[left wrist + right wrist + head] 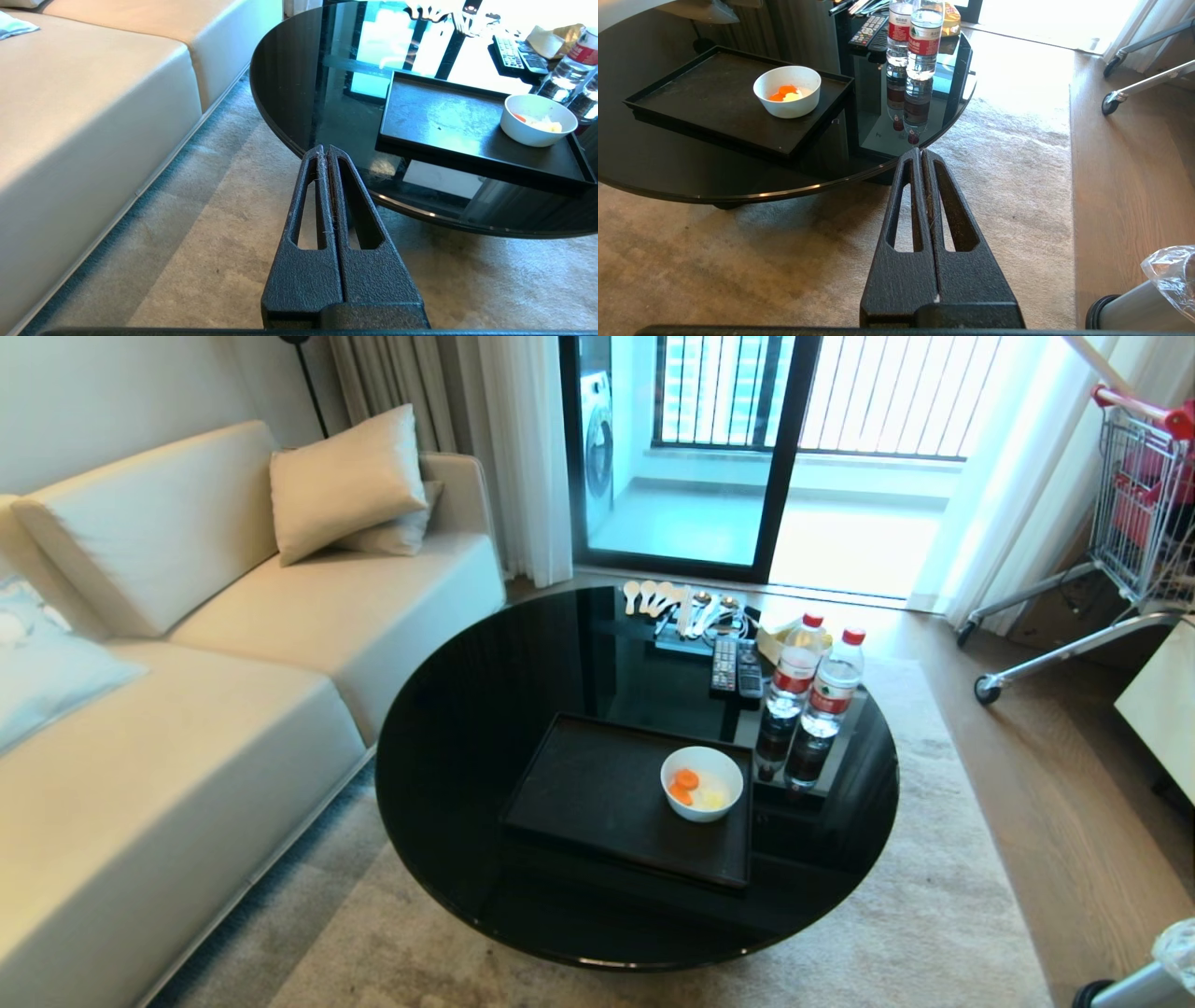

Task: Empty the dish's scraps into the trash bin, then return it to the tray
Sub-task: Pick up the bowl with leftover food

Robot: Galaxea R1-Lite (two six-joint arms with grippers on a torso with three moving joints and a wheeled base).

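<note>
The small white dish (702,783) stands at the right end of the black tray (597,793) on the round glass table. In it lie orange and pale yellow scraps (693,788). The dish (787,91) and the tray (714,93) also show in the right wrist view, the dish (538,120) and tray (448,126) in the left wrist view. The steel trash bin (1134,980) with its clear liner stands on the floor at the lower right, also seen as the bin (1141,305) in the right wrist view. My left gripper (325,149) and right gripper (921,151) are shut and empty, short of the table's near edge over the rug.
Two water bottles (814,683), remote controls (736,667) and spoons (667,602) sit on the far right of the glass table (467,728). A cream sofa (187,691) runs along the left. A shopping cart (1134,513) stands at the far right.
</note>
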